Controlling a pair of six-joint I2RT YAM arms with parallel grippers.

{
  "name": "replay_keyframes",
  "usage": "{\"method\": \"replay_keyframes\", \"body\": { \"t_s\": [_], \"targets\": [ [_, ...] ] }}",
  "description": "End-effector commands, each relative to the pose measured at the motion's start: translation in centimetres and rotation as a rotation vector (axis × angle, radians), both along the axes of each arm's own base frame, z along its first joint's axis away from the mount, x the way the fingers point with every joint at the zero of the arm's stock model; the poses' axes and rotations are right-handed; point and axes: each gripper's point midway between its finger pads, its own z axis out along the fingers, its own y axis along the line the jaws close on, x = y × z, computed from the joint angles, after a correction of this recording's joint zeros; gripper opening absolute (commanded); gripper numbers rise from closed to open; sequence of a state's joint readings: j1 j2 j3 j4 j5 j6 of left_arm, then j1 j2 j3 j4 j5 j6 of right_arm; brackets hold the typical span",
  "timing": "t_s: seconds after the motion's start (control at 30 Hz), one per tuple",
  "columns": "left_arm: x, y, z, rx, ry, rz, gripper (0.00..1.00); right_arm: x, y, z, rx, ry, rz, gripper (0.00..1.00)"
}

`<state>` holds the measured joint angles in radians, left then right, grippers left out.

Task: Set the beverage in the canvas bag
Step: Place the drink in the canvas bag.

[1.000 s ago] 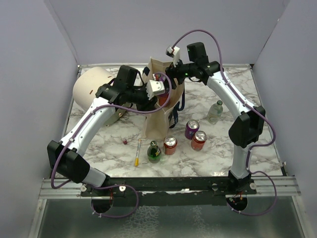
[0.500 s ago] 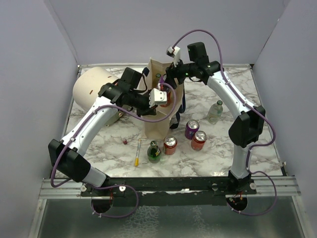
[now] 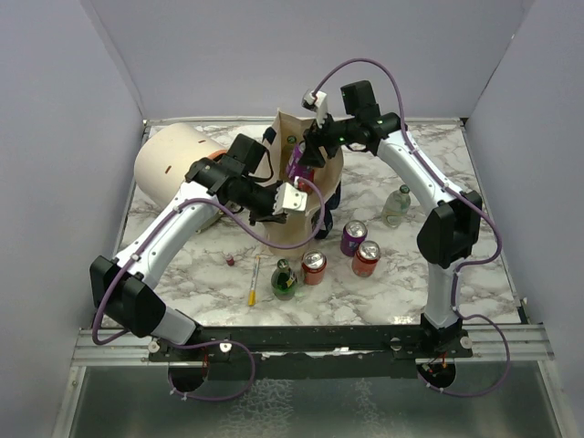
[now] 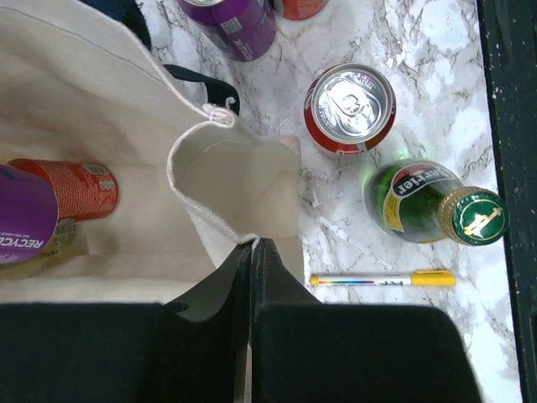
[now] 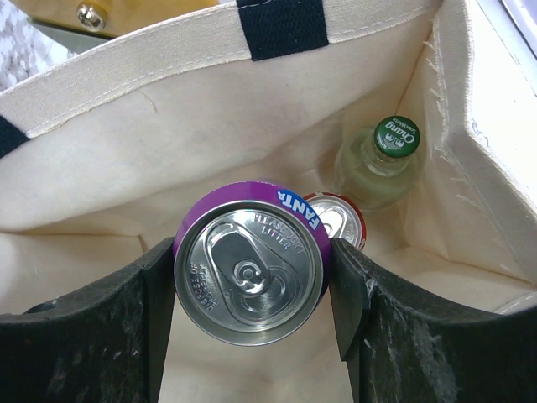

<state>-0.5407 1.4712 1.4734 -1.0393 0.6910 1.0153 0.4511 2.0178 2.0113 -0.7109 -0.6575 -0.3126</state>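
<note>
My right hand (image 5: 252, 292) is clamped on a purple Fanta can (image 5: 247, 270), one finger on each side, holding it tilted inside the mouth of the canvas bag (image 5: 126, 143). It is above the bottom and not released. My left hand (image 4: 252, 248) is closed tight, and as far as I can tell it has the near rim of the bag pinched between its tips to keep the mouth open.

Below the held can, a red can (image 5: 342, 220) and a green-capped bottle (image 5: 382, 159) already sit in the bag, so I'd say the job is partly done.

Left outside on the desk (image 4: 419, 50) are two red soda cans (image 4: 350, 107), a green glass bottle (image 4: 432, 204), a second purple can (image 4: 231, 21) and a clear bottle (image 3: 396, 205). I judge the next step is lowering and letting go.
</note>
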Motion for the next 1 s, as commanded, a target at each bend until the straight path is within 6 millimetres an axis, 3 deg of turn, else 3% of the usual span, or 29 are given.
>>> {"method": "replay_keyframes", "body": {
  "t_s": [0.0, 0.43, 0.63, 0.97],
  "targets": [
    [-2.1, 0.9, -1.9, 0.045, 0.023, -0.086, 0.00, -0.9, 1.7, 1.9, 0.032, -0.099, 0.120, 0.01],
    [-2.1, 1.1, -1.6, 0.042, -0.047, -0.139, 0.00, -2.7, 4.1, -1.4, -0.032, -0.093, 0.232, 0.01],
    [-2.4, 1.4, -1.4, 0.046, -0.047, -0.126, 0.00, -2.7, 4.6, -3.8, -0.085, -0.105, 0.260, 0.01],
    [-2.8, 2.3, -1.0, 0.066, -0.062, -0.101, 0.00, -2.7, 6.1, -6.1, -0.153, -0.151, 0.325, 0.01]
  ]
}}
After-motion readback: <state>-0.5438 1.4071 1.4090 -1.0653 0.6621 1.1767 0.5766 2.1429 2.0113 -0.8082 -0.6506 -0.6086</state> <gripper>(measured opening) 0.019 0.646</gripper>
